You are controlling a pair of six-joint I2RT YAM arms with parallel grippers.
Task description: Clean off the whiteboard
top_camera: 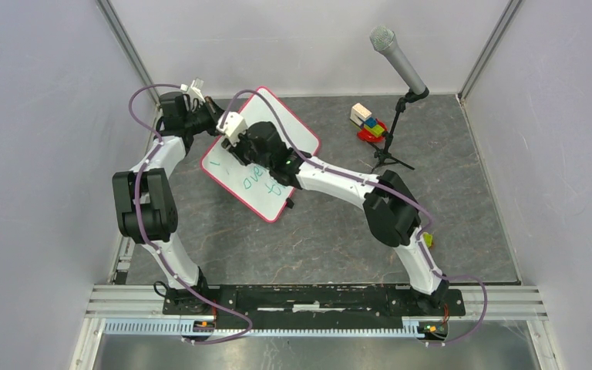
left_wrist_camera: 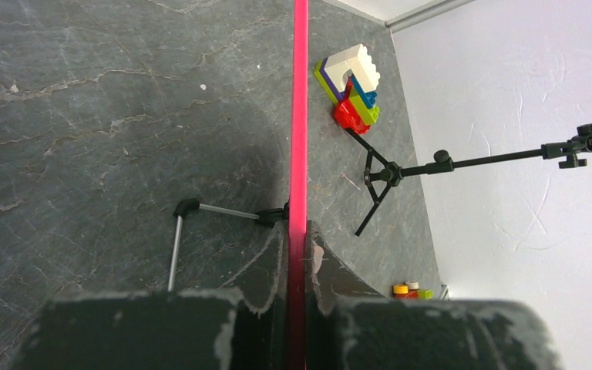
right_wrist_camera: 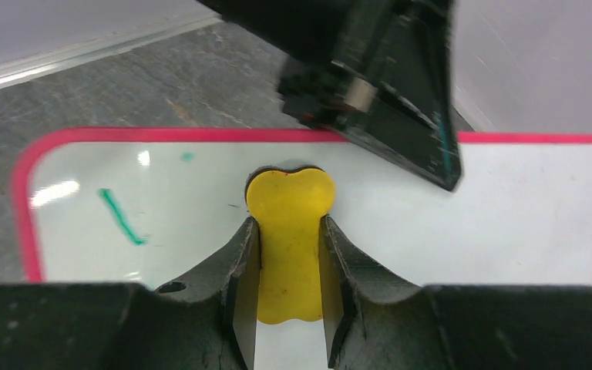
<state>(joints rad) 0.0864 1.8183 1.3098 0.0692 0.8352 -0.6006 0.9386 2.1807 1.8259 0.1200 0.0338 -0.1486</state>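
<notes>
Microphone stand, blocks near whiteboard

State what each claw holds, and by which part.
Left claw: the whiteboard, by its pink edge. Right claw: a yellow eraser, by its sides.

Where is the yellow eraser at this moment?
In the right wrist view, the yellow eraser is gripped by the right end effector, over the whiteboard.

Bright, even light; glare on the whiteboard, foreground blurred.
</notes>
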